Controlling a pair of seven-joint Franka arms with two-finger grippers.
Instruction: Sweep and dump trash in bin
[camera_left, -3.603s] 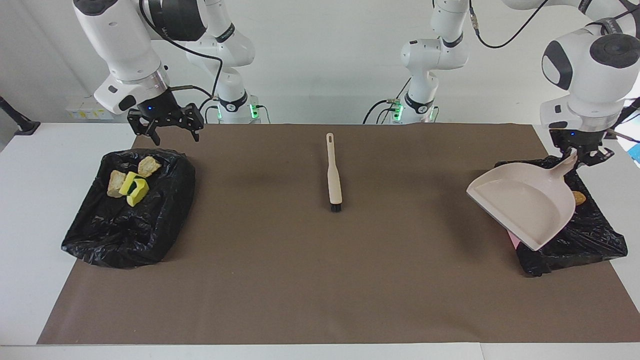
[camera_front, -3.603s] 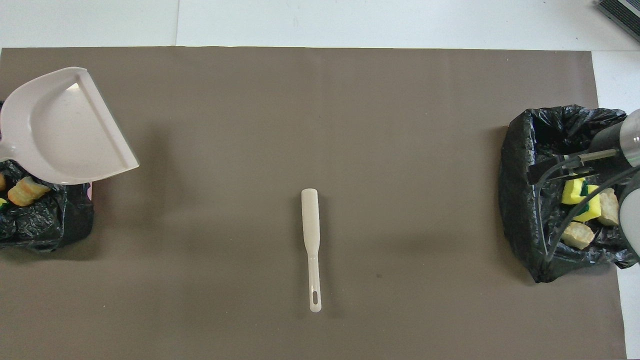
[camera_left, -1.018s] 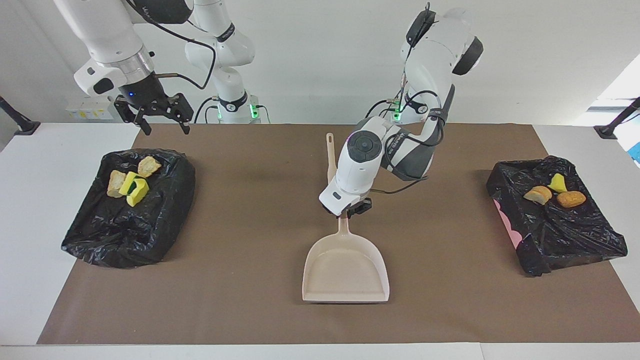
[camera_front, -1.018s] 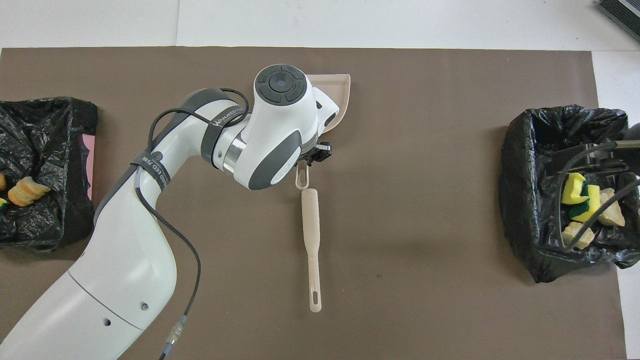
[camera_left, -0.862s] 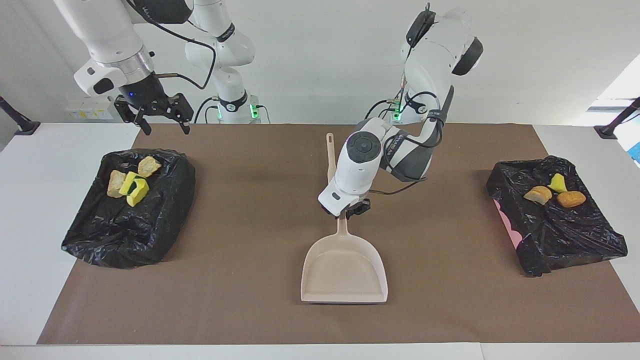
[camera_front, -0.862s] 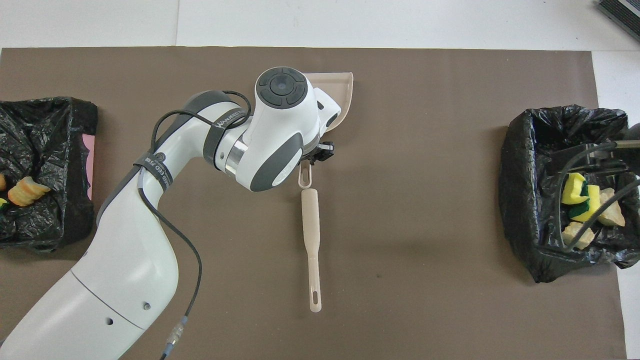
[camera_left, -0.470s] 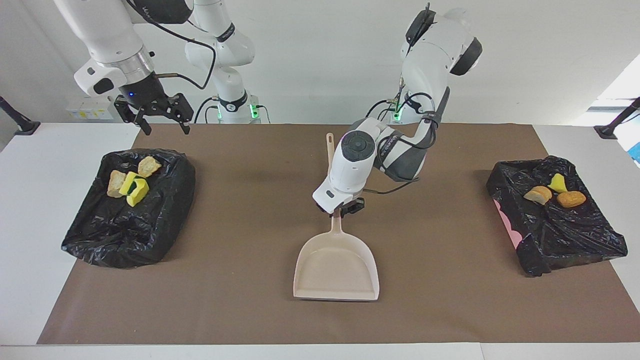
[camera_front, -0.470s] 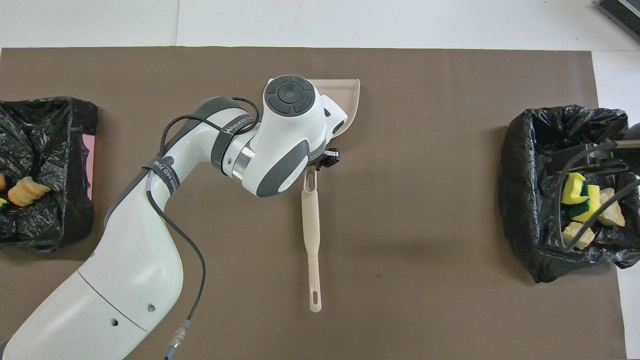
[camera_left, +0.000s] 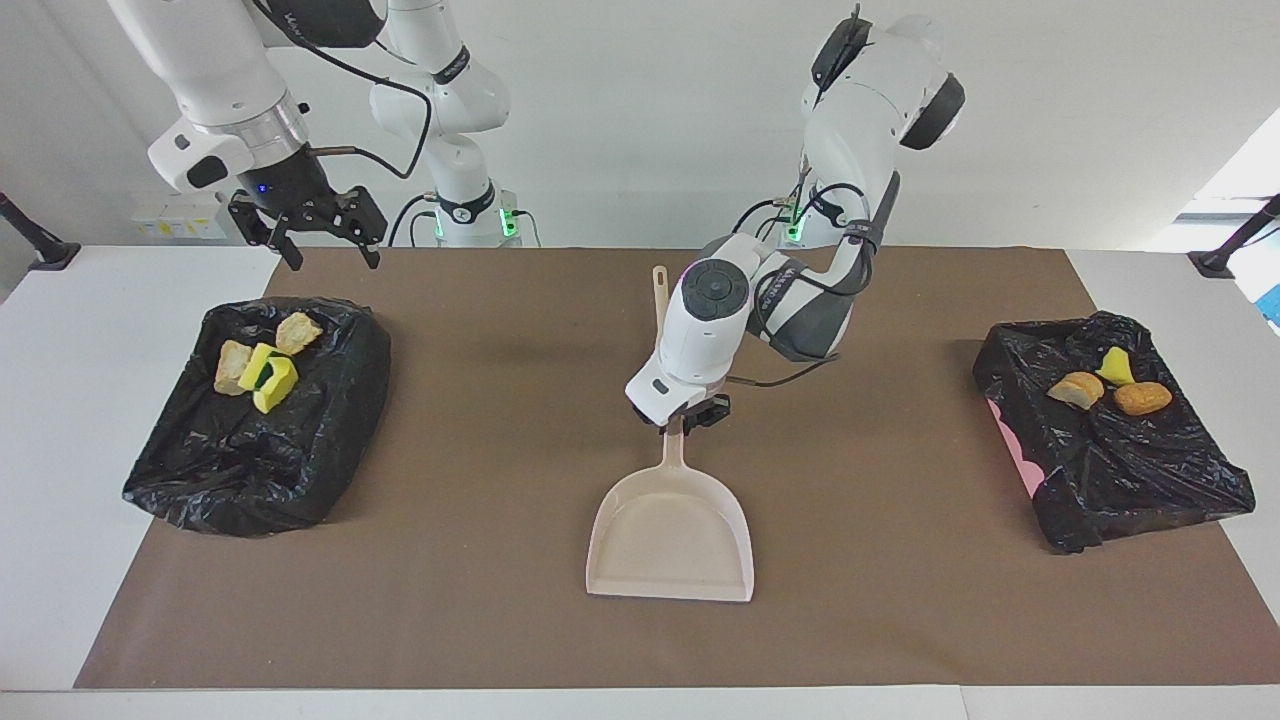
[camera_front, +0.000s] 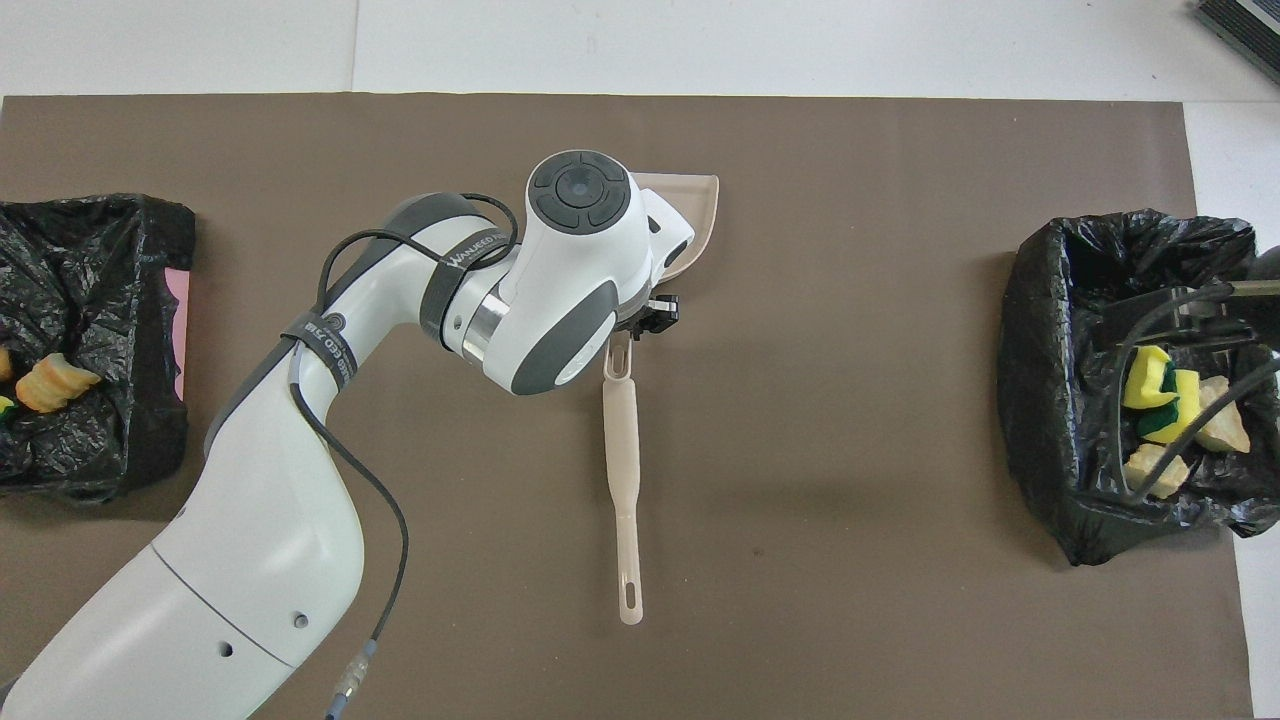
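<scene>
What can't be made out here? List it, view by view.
- Overhead view: beige plastic dustpan, mostly covered by the left arm's wrist.
- Both views: black bristles of the beige long-handled brush, hidden under the left gripper.
- Both views: whether that gripper grips the dustpan's handle; its wrist covers it.
- Overhead view: right gripper, cut off by the edge.
</scene>
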